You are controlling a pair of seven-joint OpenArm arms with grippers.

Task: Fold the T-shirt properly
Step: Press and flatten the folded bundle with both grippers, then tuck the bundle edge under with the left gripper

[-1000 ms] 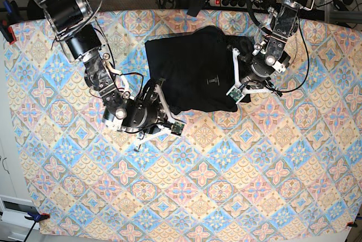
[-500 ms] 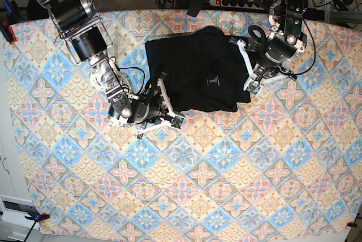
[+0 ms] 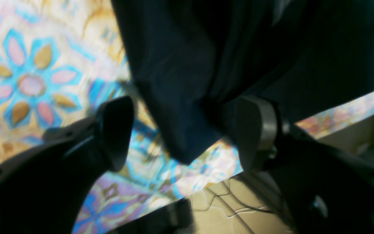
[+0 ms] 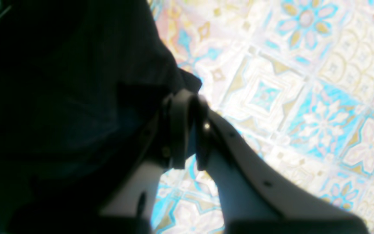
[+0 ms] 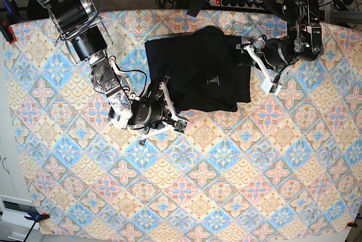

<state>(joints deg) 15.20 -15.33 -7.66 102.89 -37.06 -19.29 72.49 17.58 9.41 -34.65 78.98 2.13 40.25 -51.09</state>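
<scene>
With left gripper [image 3: 187,130] spread, center the black T-shirt's [image 3: 174,84] corner between fingertips before pinching; keep right gripper [image 4: 192,166], pressed together beside the shirt's edge, steady. Unclear whether gripping cloth.

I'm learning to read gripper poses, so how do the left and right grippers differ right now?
The left gripper has its jaws spread wide, while the right gripper has its fingertips together. The left gripper stands farther from the tiled cloth's near edge than the right gripper. Both are at the black T-shirt.
</scene>
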